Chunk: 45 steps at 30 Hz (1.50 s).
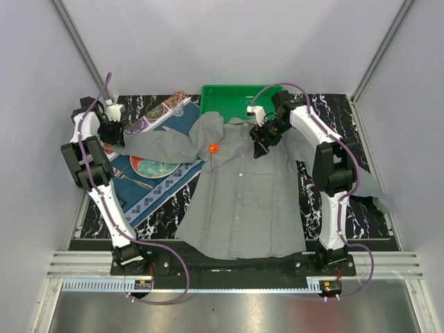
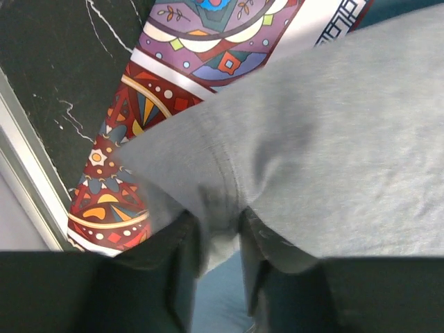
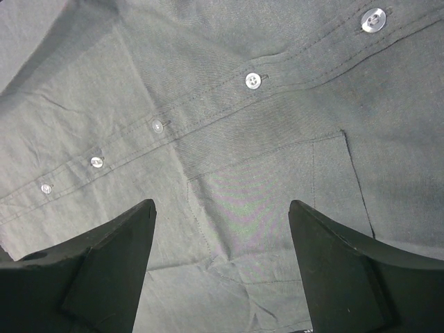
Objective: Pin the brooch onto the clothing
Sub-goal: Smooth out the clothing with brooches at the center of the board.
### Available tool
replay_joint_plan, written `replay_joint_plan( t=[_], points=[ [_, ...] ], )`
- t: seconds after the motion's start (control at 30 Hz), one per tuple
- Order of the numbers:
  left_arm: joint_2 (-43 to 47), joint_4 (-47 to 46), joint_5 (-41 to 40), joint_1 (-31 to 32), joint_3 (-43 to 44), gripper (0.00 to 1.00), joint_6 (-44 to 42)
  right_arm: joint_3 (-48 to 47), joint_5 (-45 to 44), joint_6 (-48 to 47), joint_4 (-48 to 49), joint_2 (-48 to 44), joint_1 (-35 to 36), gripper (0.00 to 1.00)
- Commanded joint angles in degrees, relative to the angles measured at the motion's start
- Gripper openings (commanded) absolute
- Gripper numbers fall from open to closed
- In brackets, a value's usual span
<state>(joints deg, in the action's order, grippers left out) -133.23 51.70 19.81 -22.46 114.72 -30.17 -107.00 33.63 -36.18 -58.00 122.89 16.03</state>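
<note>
One brooch (image 1: 214,148), red-orange, lies on the grey shirt (image 1: 243,201). In the top view it sits on the chest panel left of the button row, just below the collar. The shirt is spread front-up on the dark marbled worktop (image 1: 326,111), collar toward the green tray (image 1: 229,96).

Right claw (image 3: 222,229): spread wide over the button placket and chest pocket (image 3: 277,194), nothing between the fingers; near the brooch, apart from it.

Left claw (image 2: 218,243): pinching the end of the sleeve (image 2: 312,139), grey fabric folded between its fingers, above a colourful patterned mat (image 2: 173,62).

The shirt's edge overlaps a blue placemat (image 1: 163,191) that carries a round plate (image 1: 154,166).
</note>
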Motion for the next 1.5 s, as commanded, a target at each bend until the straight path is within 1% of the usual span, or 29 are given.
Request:
replay_joint_plan(
  t=[0.0,0.07,0.13,0.2,0.27,0.3,0.37,0.5,0.53,0.57,0.67,0.8,0.9,1.0,1.03,1.07,1.1,1.13,1.17,1.2,1.23,1.27,1.3,1.33,1.37,1.4,1.43,1.47],
  points=[
    [3.84,-2.13,1.81,-0.57,-1.94,0.22,2.48,0.48,0.56,-1.08,-0.54,-3.18,-0.12,0.83],
    [7.88,-2.83,0.94,-0.83,-5.27,0.15,3.45,0.65,0.39,-1.52,-0.62,-2.83,-0.12,0.82],
    [11.31,-4.14,-1.7,-0.92,-8.18,0.1,4.5,0.83,0.12,-2.31,-1.41,-2.39,-0.04,0.81],
    [17.19,-5.82,-5.11,-1.18,-13.1,0.06,5.47,1.44,0.04,-2.84,-2.11,-2.04,0.05,0.81],
    [22.36,-8.28,-8.9,-1.27,-17.48,0.05,5.04,2.84,-0.75,-3.71,-2.21,-1.95,0.14,0.8],
    [23.79,-9.07,-12.31,-1.36,-18.73,0.04,4.6,3.29,-1.1,-4.33,-2.56,-1.95,0.49,0.8],
    [26.6,-10.65,-15.06,-1.97,-20.66,0.04,3.81,5.21,-2.77,-6.26,-2.91,-1.95,0.84,0.8],
    [28.11,-11.45,-19.54,-3.29,-20.5,0.04,2.75,8.12,-6.72,-9.34,-5.02,-1.08,1.46,0.78],
    [28.11,-12.49,-19.64,-3.47,-20.67,0.04,1.88,8.65,-8.56,-10.13,-5.19,-0.81,1.55,0.77],
    [28.02,-12.68,-21.81,-3.56,-20.41,0.04,1.52,9.7,-9.36,-10.48,-5.46,-0.46,1.55,0.77],
    [27.24,-13.29,-23.67,-3.82,-20.23,0.04,0.38,11.28,-12.7,-11.54,-6.34,-0.11,1.55,0.76],
    [26.53,-15.92,-24.56,-4.61,-20.58,0.05,-1.02,12.6,-15.17,-11.72,-6.95,-0.19,1.55,0.75],
    [25.22,-17.16,-24.04,-4.53,-19.8,0.08,-1.38,13.49,-15.43,-11.72,-6.86,-0.99,1.55,0.76],
    [22.93,-17.16,-23.33,-4.52,-18.13,0.17,-1.03,12.61,-13.07,-12.24,-8.71,-1.6,1.55,0.77],
    [22.67,-17.07,-23.15,-4.61,-17.86,0.22,-1.2,11.91,-12.02,-12.77,-9.49,-2.56,1.63,0.78],
    [22.75,-16.64,-20.11,-4.7,-17.77,0.29,-1.2,11.47,-11.05,-13.38,-10.89,-3.0,1.72,0.78],
    [23.53,-15.42,-16.68,-4.96,-18.12,0.45,-1.64,11.38,-9.21,-13.65,-11.0,-3.79,1.81,0.78],
    [24.85,-15.49,-14.13,-5.14,-20.21,0.51,-1.73,11.55,-7.98,-14.17,-11.43,-5.54,1.81,0.78],
    [27.99,-15.32,-5.66,-5.23,-21.71,0.59,-2.25,11.64,-6.83,-14.79,-11.87,-6.43,1.9,0.78],
    [30.2,-15.23,-2.44,-5.05,-23.47,0.79,-4.35,11.73,-5.6,-14.71,-11.88,-7.13,2.25,0.79],
    [32.14,-14.97,0.11,-4.62,-26.36,0.83,-5.24,12.08,-5.07,-14.53,-11.96,-8.27,2.42,0.79],
    [35.81,-13.57,7.27,-3.48,-27.43,0.85,-7.07,12.17,-4.45,-14.62,-12.92,-8.54,2.6,0.79],
    [37.67,-10.25,9.95,-2.43,-28.4,0.86,-11.36,12.78,-3.75,-14.7,-13.37,-8.81,3.04,0.79],
    [39.17,-8.13,11.81,-1.02,-30.23,0.86,-13.31,13.3,-3.66,-14.62,-13.8,-8.98,3.3,0.78],
    [40.84,-4.98,17.31,1.86,-30.95,0.86,-15.94,14.09,-3.66,-14.27,-13.81,-9.16,3.48,0.78],
    [43.03,2.45,19.97,3.46,-31.65,0.86,-21.8,15.84,-4.0,-14.0,-13.72,-9.68,3.57,0.77],
    [44.18,6.7,24.44,5.21,-33.57,0.85,-25.51,16.82,-4.18,-14.18,-13.72,-9.95,3.74,0.77],
    [45.24,13.36,25.53,9.84,-35.33,0.84,-32.68,17.78,-4.62,-14.0,-13.29,-10.13,3.74,0.77]
  ],
)
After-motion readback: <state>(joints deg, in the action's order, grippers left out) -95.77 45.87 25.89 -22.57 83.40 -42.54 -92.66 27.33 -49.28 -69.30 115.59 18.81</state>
